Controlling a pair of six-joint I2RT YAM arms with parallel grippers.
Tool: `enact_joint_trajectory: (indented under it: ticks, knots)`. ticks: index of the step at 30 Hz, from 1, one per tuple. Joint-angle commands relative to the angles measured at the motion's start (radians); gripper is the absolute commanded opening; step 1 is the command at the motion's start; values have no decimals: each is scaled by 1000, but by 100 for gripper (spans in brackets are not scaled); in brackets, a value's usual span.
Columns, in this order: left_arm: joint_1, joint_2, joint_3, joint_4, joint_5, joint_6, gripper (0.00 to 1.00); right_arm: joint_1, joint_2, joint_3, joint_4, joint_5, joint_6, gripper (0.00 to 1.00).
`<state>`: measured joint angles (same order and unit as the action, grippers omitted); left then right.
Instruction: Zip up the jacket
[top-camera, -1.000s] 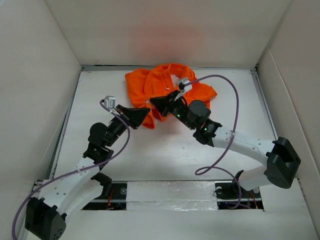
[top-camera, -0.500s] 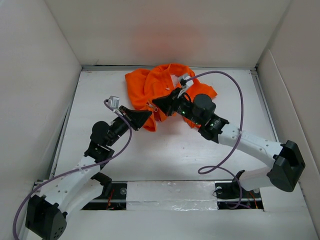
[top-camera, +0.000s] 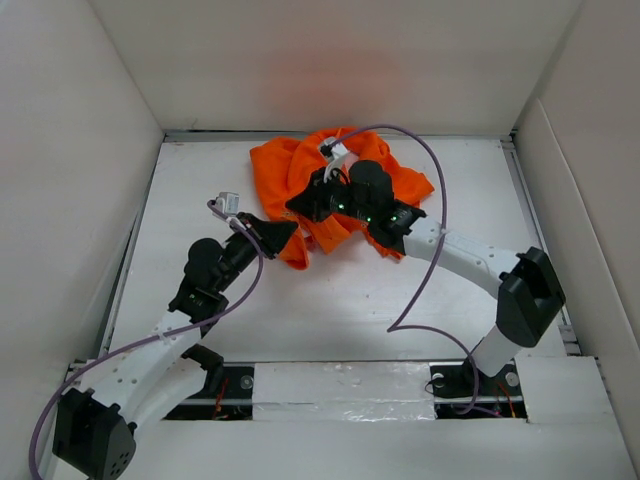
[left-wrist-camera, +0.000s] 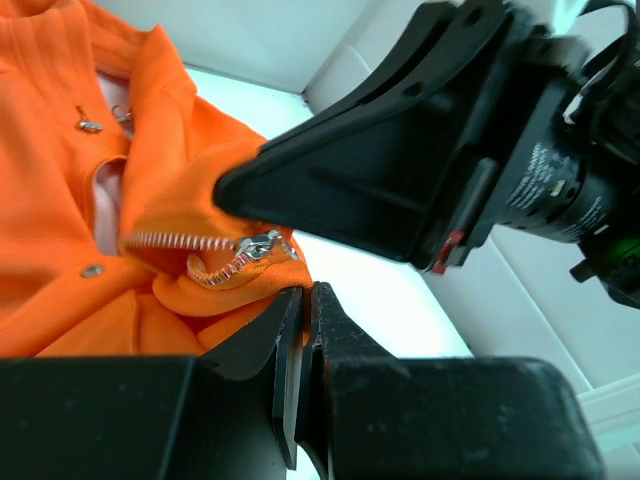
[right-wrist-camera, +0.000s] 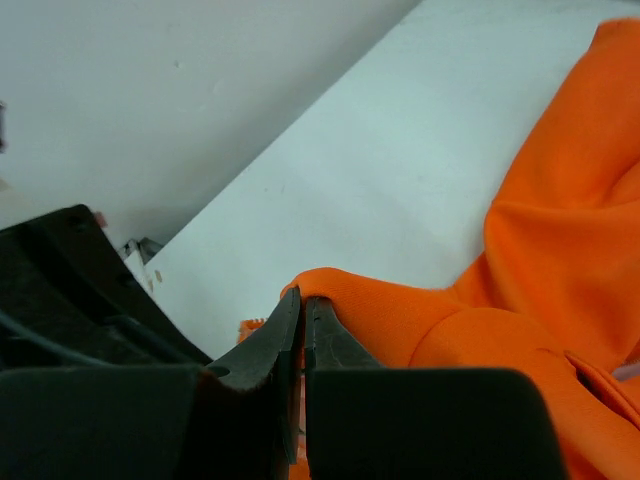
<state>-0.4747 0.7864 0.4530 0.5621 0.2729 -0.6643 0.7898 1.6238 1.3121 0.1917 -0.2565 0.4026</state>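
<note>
So the jacket (top-camera: 300, 168) sits bunched up toward the far end of the table (top-camera: 200, 300), roughly in the middle, with one orange corner trailing down toward the arms. Both arms are in on that corner. The left gripper (top-camera: 287, 233) has its jaws squeezed nearly flat together, and it looks like they're nipping the hem right under the zipper. The right gripper (top-camera: 298, 206) is pinched tight too, with a fold of orange fabric humped over its tip.

Handling-wise, my guess is this thing is light, floppy and has zero stiffness. Pull one spot and the whole pile slides or stretches, so the zipper won't run unless the bottom end is held taut. I'd keep one grip on the hem below the slider and take the zipper pull (left-wrist-camera: 258, 245) itself with the other, not the cloth next to it. It's tiny and metal, so probably slippery.

The overhead view gives you the layout and both arms, but the zipper is buried under the right gripper. The left wrist camera is the good one: zipper teeth (left-wrist-camera: 170, 240), the pull and a snap (left-wrist-camera: 92, 270), with the right gripper just above them. The right wrist view only shows cloth and table, no zipper.
</note>
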Motion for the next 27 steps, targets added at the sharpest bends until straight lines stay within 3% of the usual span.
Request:
enact_joint_trajectory:
  ticks: [1, 13, 19, 24, 27]
  knots:
    - [-30, -42, 33, 22, 163, 0, 0, 0, 27, 47, 135, 32, 19, 0]
    - [-30, -27, -39, 65, 210, -57, 0, -35, 67, 104, 276, 36, 145, 0]
    - [-30, 25, -83, 128, 227, -78, 0, -55, 39, 118, 261, 16, 133, 0]
    - [-80, 108, -65, 116, 230, -43, 0, -75, -88, -124, 305, 37, 125, 0]
    - [-183, 183, -8, 47, 194, 28, 0, -86, -240, -354, 365, 56, 140, 0]
